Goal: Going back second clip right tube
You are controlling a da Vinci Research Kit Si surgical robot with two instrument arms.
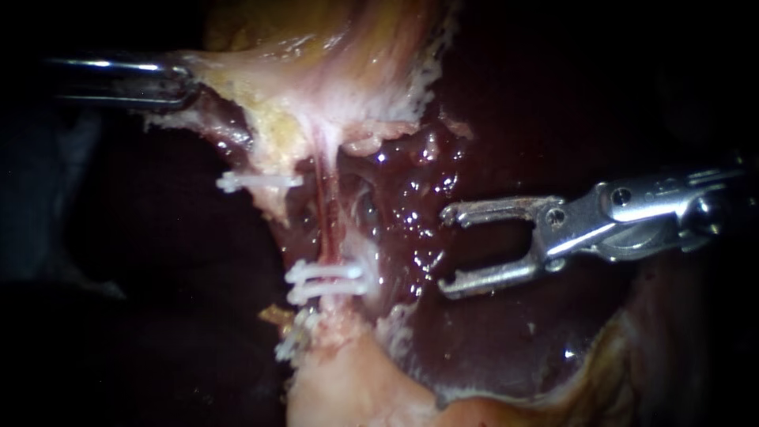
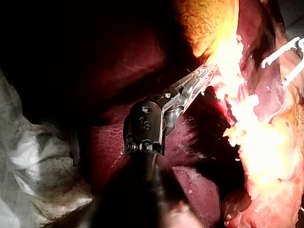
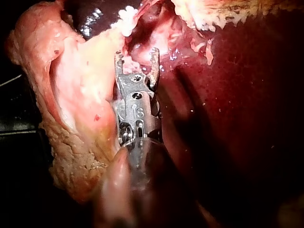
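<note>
At the centre of the endoscope view, the right tube (image 1: 328, 217) runs as a thin red strand from the pale tissue (image 1: 316, 87) above down to two white clips (image 1: 328, 281), which cross it side by side. A third clip (image 1: 257, 182) sits on the ragged pale edge to the tube's left, and a fourth clip (image 1: 294, 338) lies lower, beside the pale stump. Between the paired clips and the right instrument (image 1: 449, 251) lies an open stretch of wet, dark liver (image 1: 490, 340). The right instrument's hand stands wide open. Its two jaws form a broad fork that holds nothing and points toward the clips, well clear of them. The left instrument (image 1: 183, 83) enters at upper left, its hand closed on the edge of the pale tissue. Left wrist view: the left instrument (image 2: 206, 73) has its hand clamped on the brightly lit pale tissue (image 2: 247, 109), with liver (image 2: 114, 137) under the shaft and a grey cloth (image 2: 38, 156) well off to one side. Right wrist view: the right instrument (image 3: 137, 54) shows a clear gap between its jaws and grips nothing. Wet pink tissue lies just ahead of the tips, and whether they touch it cannot be told. Pale tissue (image 3: 80, 109) borders the shaft on one side, and smooth liver (image 3: 247, 118) leaves open room on the other.
</note>
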